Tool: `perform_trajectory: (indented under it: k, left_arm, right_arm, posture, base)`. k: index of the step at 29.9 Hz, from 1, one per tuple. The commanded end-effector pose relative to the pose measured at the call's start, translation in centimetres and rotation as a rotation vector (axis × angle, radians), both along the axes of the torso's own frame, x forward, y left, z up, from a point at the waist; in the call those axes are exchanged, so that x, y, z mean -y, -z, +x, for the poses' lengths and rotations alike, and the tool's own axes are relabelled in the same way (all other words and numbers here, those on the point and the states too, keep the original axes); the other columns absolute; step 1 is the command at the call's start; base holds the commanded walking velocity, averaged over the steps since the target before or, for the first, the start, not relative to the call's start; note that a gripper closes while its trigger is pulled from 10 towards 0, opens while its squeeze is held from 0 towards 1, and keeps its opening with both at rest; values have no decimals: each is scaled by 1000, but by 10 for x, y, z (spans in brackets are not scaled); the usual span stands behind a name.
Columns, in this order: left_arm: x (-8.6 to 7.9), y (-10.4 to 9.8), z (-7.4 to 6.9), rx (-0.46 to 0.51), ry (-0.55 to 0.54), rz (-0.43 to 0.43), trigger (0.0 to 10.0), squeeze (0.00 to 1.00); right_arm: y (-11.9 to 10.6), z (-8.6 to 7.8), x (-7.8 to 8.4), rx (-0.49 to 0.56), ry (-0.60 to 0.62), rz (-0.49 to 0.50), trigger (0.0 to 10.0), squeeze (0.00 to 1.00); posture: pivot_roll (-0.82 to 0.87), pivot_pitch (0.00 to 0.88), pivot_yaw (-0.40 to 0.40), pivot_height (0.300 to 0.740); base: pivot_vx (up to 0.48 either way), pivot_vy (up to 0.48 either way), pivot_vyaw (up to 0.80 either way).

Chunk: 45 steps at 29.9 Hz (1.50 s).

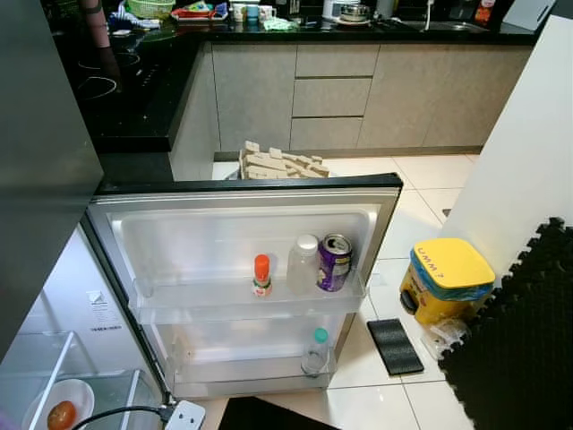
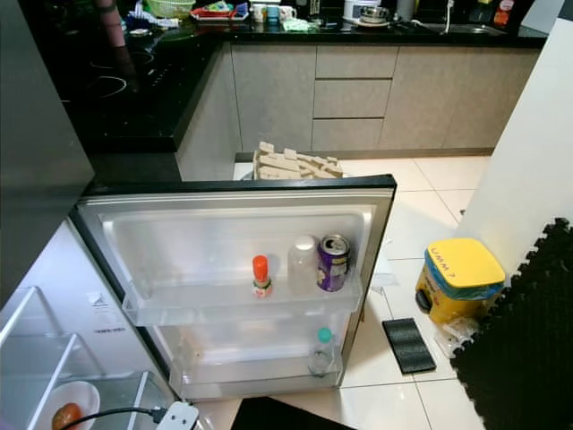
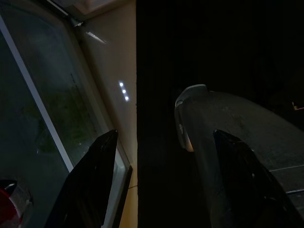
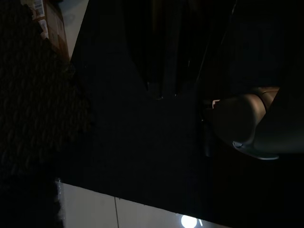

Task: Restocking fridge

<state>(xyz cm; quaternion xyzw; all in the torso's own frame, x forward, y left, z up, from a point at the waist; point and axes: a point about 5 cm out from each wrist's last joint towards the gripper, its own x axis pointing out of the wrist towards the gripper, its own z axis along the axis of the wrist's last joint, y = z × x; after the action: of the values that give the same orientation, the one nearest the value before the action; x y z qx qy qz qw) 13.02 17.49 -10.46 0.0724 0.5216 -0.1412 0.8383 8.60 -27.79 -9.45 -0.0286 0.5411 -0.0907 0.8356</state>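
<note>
Fridge door hangs wide open at twelve o'clock, purple can upright on its upper shelf toward one o'clock, while the left gripper idles low with fingers apart and the right gripper's fingers can't be read.

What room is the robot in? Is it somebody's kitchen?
Yes, most likely a home kitchen. An open fridge door holds a purple can and bottles on its shelves. Behind it runs a black countertop with grey cabinet drawers below, and a yellow-lidded bin stands on the tiled floor.
</note>
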Motion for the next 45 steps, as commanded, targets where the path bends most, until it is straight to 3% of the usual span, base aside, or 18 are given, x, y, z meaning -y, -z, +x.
perform_trajectory:
  k: [1, 14, 45]
  left_arm:
    - [11, 5, -11, -50, 16, -31, 10000, 0]
    - [13, 5, -14, -58, 18, -37, 10000, 0]
    - [16, 5, -12, -55, 22, -45, 10000, 0]
  right_arm:
    - [-1, -1, 4, 8, 16, -1, 10000, 0]
    - [3, -16, -1, -8, 18, 6, 10000, 0]
    - [-3, 1, 7, 11, 23, -1, 10000, 0]
  posture:
    - [31, 0, -48, 740]
    - [28, 0, -48, 740]
    - [22, 0, -53, 740]
  base:
    - [0, 0, 0]
    - [0, 0, 0]
    - [0, 0, 0]
